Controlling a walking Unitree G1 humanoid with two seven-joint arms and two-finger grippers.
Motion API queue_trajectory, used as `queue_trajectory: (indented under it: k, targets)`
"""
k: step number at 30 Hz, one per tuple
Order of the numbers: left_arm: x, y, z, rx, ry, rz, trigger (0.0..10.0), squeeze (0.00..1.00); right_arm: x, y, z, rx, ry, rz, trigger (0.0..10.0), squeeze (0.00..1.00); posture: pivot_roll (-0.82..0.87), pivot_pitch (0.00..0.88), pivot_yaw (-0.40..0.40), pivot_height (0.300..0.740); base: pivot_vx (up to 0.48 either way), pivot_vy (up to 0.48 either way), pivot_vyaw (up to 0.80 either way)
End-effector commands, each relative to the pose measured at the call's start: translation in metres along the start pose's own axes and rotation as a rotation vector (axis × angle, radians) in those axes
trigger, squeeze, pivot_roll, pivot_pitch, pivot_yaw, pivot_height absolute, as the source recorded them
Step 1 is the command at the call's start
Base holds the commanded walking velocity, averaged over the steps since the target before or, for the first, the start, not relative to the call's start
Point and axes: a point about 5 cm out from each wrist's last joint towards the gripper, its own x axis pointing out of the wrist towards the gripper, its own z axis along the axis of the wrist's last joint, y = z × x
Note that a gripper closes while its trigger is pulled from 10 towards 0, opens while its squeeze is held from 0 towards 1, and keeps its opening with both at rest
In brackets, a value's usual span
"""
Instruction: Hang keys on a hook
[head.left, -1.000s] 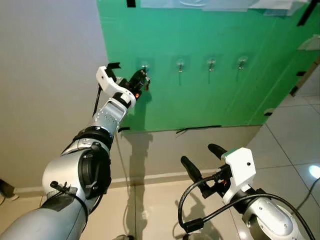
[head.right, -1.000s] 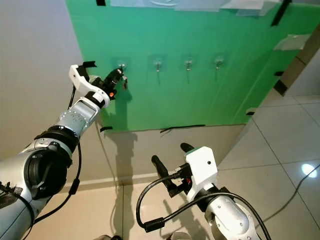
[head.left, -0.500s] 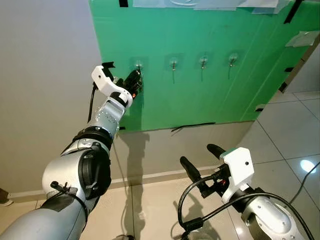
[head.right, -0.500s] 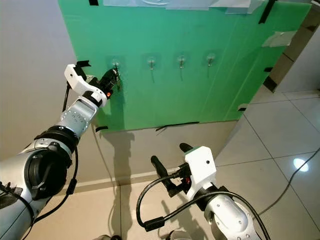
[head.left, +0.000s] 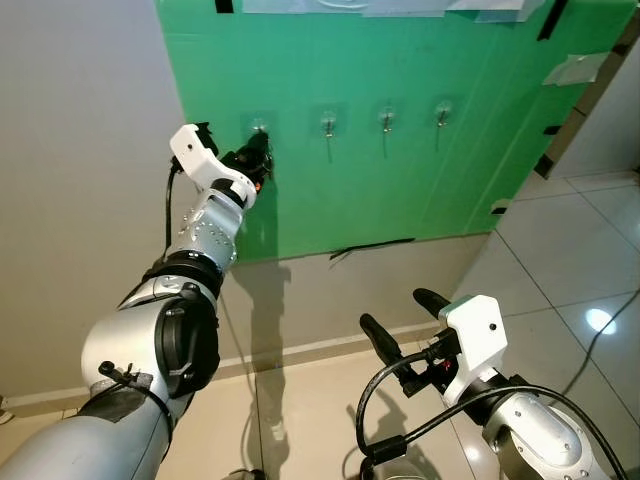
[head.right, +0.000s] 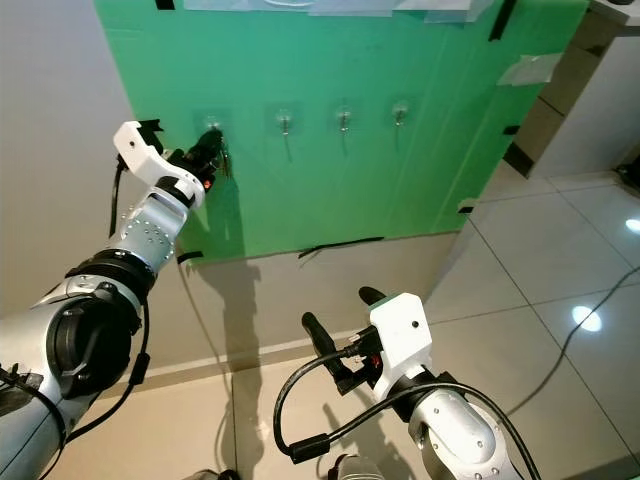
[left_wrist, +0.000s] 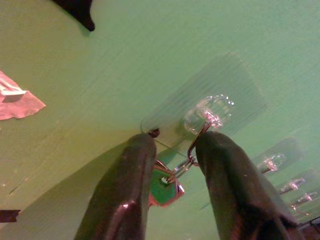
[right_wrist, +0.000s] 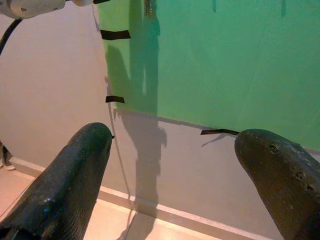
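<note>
Keys (left_wrist: 167, 182): I see them between my left fingers in the left wrist view, a ring and a small green-faced tag just under the hook, lower middle of that frame.
Hook (left_wrist: 207, 114): clear adhesive hook on the green board, its metal wire running down to the key ring; I cannot tell whether the ring is fully seated on it.
Left gripper (head.left: 255, 160): upper left of the left eye view, pressed up to the leftmost hook; the fingers (left_wrist: 125, 190) stand narrowly apart with the keys in the gap, not grasping them as far as I can judge.
Left arm (head.left: 205, 225): stretched forward and up from the lower left corner, elbow nearly straight, white wrist housing just left of the hook.
Other hooks (head.left: 385, 118): three more in a row to the right, upper middle of the frame.
Green board (head.left: 400, 180): taped to the grey wall, covering the upper right of the frame.
Right gripper (head.left: 405, 320): lower middle, held low over the tiled floor (head.left: 560, 300), fingers spread wide, nothing between them.
Right arm (head.left: 530, 440): bent, lower right corner, white wrist housing facing me.
</note>
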Motion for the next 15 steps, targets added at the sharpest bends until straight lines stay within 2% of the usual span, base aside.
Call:
queue_trajectory:
  k: [1, 5, 8, 15]
  targets:
    - [0.006, -0.009, 0.035, 0.053, -0.123, -0.017, 10.0, 1.0, 0.0, 0.0, 0.0, -0.002, -0.004, 0.003, 10.0, 0.0, -0.27, 0.039, 0.024, 0.74, 0.0, 0.0, 0.0]
    - [0.003, -0.002, 0.032, 0.063, -0.119, 0.006, 10.0, 1.0, 0.001, 0.0, 0.0, -0.001, -0.004, 0.01, 10.0, 0.0, -0.27, 0.04, 0.023, 0.74, 0.0, 0.0, 0.0]
    - [-0.001, 0.007, 0.032, 0.103, -0.128, 0.033, 10.0, 1.0, 0.002, 0.002, 0.0, 0.0, -0.004, 0.017, 10.0, 0.0, -0.26, 0.041, 0.021, 0.74, 0.0, 0.0, 0.0]
    - [-0.002, 0.003, 0.034, 0.198, -0.148, 0.0, 10.0, 1.0, 0.003, 0.001, -0.001, 0.001, 0.0, 0.023, 10.0, 0.0, -0.25, 0.039, 0.015, 0.74, 0.0, 0.0, 0.0]
